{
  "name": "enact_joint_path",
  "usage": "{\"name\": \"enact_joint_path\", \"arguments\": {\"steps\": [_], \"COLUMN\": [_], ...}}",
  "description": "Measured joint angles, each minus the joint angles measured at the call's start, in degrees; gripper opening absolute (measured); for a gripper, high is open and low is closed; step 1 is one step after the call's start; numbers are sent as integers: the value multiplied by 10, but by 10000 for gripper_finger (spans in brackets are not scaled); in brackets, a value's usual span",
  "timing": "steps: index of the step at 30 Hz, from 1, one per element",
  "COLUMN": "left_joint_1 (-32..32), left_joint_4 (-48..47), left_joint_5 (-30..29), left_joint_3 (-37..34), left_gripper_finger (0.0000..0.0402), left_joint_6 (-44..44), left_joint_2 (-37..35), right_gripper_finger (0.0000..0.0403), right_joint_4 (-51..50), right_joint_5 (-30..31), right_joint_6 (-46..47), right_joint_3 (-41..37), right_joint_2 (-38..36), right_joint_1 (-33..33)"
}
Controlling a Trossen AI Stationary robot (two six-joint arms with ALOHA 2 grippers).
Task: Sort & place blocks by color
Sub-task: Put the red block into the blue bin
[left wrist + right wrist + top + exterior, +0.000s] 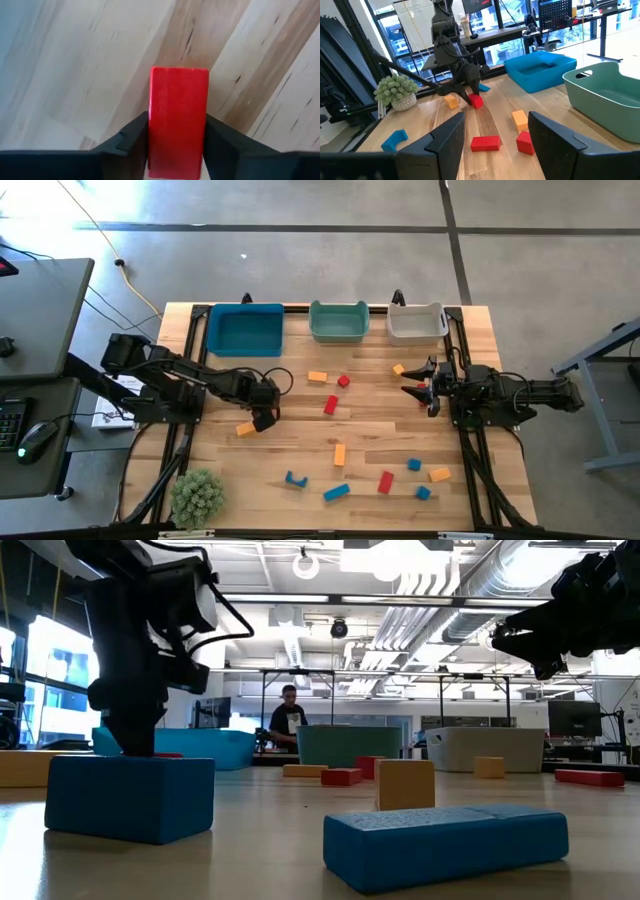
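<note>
1. Left claw (177,150) sits low on the surface (300,450) with its fingers flanking a red block (178,120), closing on its two long sides though not clearly clamped yet.
2. Block's long axis runs straight out ahead between the fingers (so no twist looks needed).
3. Right claw (425,388) hovers open and empty near the white bin (415,322), well apart.
4. No readable writing or labels anywhere.

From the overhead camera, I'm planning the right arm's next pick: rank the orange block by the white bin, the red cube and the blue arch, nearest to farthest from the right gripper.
1. Orange block, just beside the right gripper, near the white bin.
2. Red cube, mid-table.
3. Blue arch, front, on the left arm's side.
</note>
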Motion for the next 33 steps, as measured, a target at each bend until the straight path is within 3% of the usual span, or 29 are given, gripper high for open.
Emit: {"name": "enact_joint_path", "arguments": {"steps": [4,11,20,33], "left_joint_1": [0,0,14,130], "left_joint_4": [10,4,6,-8], "left_joint_5": [8,28,6,-29], "left_joint_3": [2,15,83,195], "left_gripper_finger": [104,104,104,104], "left_joint_6": [9,26,91,229], "left_joint_2": [7,-3,-21,-27], "right_gripper_finger": [207,207,207,207], "right_joint_4": [0,0,0,0], "right_joint_5": [0,0,0,0], "right_joint_6": [0,0,0,0], "right_joint_3": [0,0,0,0], "right_joint_2": [0,0,0,0], "right_joint_1": [0,0,0,0]}}
